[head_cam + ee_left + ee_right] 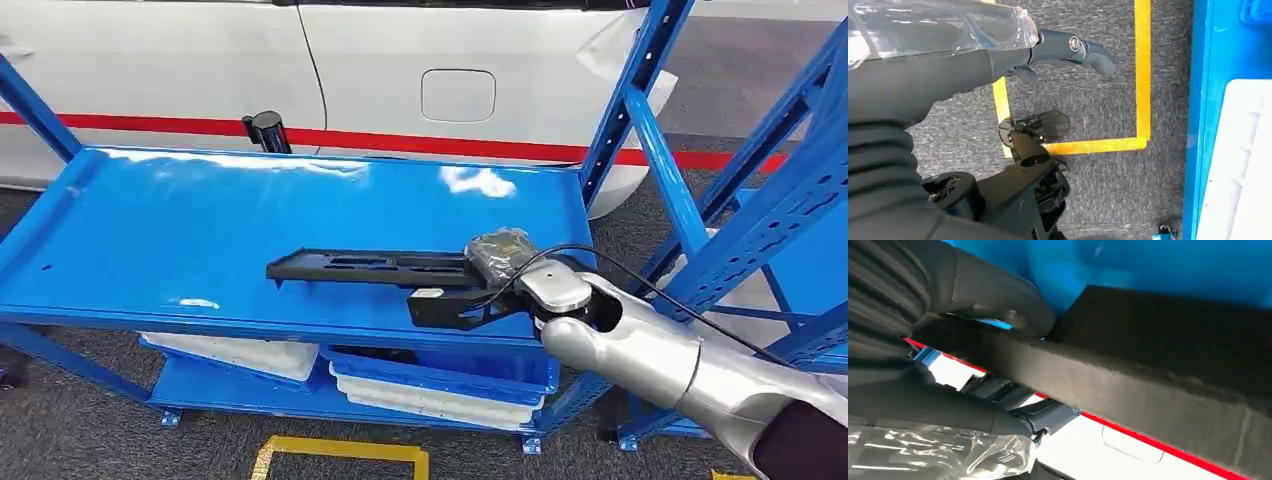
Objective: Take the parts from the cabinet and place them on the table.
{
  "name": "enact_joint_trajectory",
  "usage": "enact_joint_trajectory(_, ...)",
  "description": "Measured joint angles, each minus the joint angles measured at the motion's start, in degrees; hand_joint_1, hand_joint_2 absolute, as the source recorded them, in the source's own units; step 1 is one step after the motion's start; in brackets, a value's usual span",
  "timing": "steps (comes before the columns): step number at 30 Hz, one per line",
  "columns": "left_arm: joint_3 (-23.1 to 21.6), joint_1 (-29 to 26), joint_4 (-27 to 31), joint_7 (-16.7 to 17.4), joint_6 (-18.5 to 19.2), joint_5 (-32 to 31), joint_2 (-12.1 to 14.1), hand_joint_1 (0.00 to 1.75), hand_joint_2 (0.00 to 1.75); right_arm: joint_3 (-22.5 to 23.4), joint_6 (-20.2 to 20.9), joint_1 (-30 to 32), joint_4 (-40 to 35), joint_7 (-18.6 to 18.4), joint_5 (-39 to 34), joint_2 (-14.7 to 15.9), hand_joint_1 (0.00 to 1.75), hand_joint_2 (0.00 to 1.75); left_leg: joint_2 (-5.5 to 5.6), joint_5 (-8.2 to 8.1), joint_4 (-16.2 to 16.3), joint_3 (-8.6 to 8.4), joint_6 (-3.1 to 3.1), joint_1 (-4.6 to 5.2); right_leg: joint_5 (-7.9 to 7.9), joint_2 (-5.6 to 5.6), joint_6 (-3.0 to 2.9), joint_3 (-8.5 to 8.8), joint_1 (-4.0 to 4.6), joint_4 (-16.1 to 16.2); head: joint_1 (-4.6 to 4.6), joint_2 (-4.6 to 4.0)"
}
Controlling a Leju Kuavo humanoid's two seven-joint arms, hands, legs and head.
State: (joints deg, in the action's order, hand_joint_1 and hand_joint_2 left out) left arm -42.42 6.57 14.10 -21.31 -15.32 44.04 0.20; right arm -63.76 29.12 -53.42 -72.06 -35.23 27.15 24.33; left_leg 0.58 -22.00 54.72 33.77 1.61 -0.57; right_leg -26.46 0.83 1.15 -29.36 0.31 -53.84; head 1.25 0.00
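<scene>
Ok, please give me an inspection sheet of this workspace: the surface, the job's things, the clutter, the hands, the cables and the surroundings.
Surface: glossy blue shelf, bare.
Job's things: long black part, held up lengthwise above the shelf, one end in the right hand.
Clutter: nothing seen on the shelf.
Hands: right hand grips the part's end; left hand hangs over the floor, holding nothing, fingers apart.
Cables: black cable running along the right arm.
Surroundings: white car with red stripe behind the shelf; white trays on the lower level; grey carpet with yellow tape.
</scene>
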Motion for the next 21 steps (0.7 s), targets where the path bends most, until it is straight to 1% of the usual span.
enact_joint_trajectory(5, -0.5, 0.0, 0.0, -0.7, -0.1, -0.2, 0.0, 0.0, 1.75, 0.1, -1.8, 0.1, -0.9, 0.0, 1.2, 0.3, 1.75, 1.75, 0.0, 0.07, -0.1, -0.02, -0.11, -0.01, 0.01, 0.0, 0.0, -0.02, 0.01, 0.0, 0.0, -0.02)
enact_joint_trajectory(6, -0.5, 0.0, 0.0, -0.8, -0.2, -0.1, 0.0, 0.0, 1.75, 0.2, -2.7, 0.1, -1.1, 0.0, 1.9, 0.3, 1.75, 1.75, 0.0, 0.08, -0.1, -0.02, -0.12, -0.01, 0.01, 0.0, 0.0, -0.03, 0.01, 0.0, 0.0, 0.0)
enact_joint_trajectory(13, -0.6, 0.0, 0.0, -1.0, -1.2, 0.4, 0.0, 0.0, 1.75, 1.9, -7.9, 0.6, -3.9, 0.3, 9.6, 0.3, 1.75, 1.75, 0.0, 0.08, -0.2, 0.0, -0.13, -0.02, 0.01, -0.02, 0.0, -0.07, 0.02, 0.0, 0.0, 0.0)
enact_joint_trajectory(14, -0.6, 0.0, 0.0, -1.0, -1.5, 0.4, 0.0, 0.0, 0.0, 2.3, -8.3, 0.7, -4.4, 0.3, 10.9, 0.3, 1.75, 1.75, 0.0, 0.08, -0.2, 0.0, -0.13, -0.02, 0.0, -0.02, 0.0, -0.07, 0.02, 0.0, 0.0, 0.0)
enact_joint_trajectory(17, -0.6, 0.0, 0.0, -0.8, -2.2, 0.7, 0.0, 0.0, 0.0, 3.1, -8.9, 0.9, -5.6, 0.4, 13.2, 0.3, 1.75, 1.75, 0.0, 0.08, -0.2, 0.01, -0.13, -0.02, 0.0, -0.02, 0.0, -0.09, 0.02, 0.0, 0.0, -0.02)
enact_joint_trajectory(19, -0.6, 0.0, 0.0, 0.2, -3.3, 1.0, 0.0, 0.0, 0.0, 3.8, -9.3, 1.1, -6.8, 0.4, 15.1, 0.3, 1.75, 1.75, 0.0, 0.08, -0.2, 0.02, -0.13, -0.02, 0.0, -0.03, -0.01, -0.09, 0.02, 0.0, 0.0, 0.0)
enact_joint_trajectory(21, -0.6, -0.1, 0.0, 0.5, -3.8, 1.2, 0.0, 0.0, 0.0, 4.5, -9.5, 1.1, -8.0, 0.4, 16.0, 0.2, 1.75, 1.75, 0.0, 0.08, -0.2, 0.02, -0.13, -0.02, 0.0, -0.02, -0.01, -0.1, 0.02, 0.0, 0.0, 0.0)
